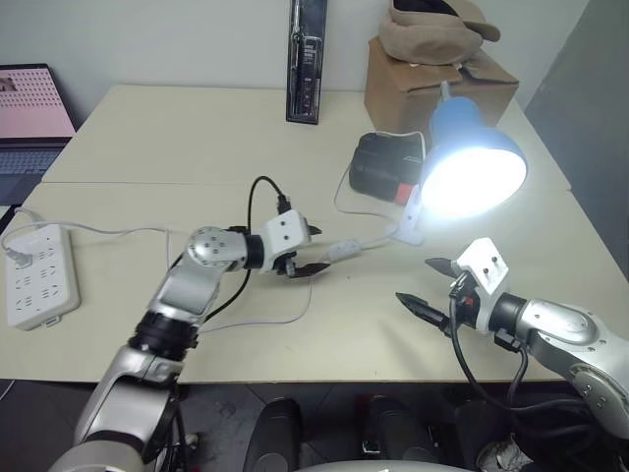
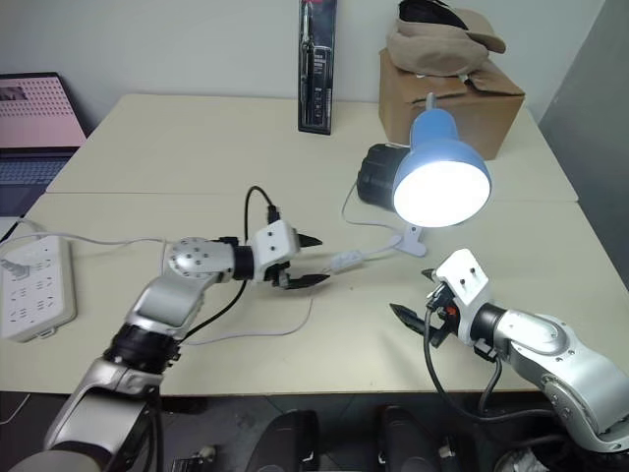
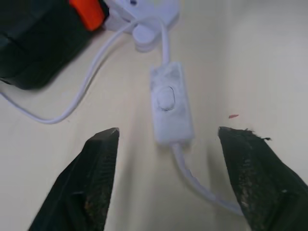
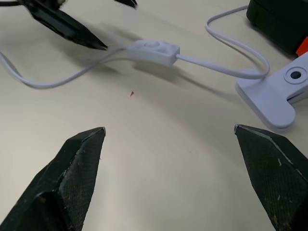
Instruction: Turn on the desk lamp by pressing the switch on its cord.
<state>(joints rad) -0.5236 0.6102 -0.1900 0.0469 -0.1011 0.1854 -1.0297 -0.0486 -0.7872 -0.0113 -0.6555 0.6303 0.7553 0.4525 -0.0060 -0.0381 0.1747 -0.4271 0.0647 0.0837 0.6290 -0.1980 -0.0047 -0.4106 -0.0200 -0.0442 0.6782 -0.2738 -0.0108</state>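
From the head views, found the desk lamp (image 1: 472,162) already lit on the table (image 1: 177,138), its clip beside the black box (image 1: 385,165), with the switch (image 1: 343,250) lying on the cord (image 1: 246,323) just ahead of the left gripper (image 1: 313,249), spread apart and gripping nothing, and the right gripper (image 1: 430,283) likewise spread and empty, near the front edge. Through the left wrist, saw the switch resting free between the parted fingers (image 3: 91,168), untouched. Through the right wrist, saw switch and clip well ahead of parted fingers (image 4: 72,163); judged the pressing done, only withdrawal left.
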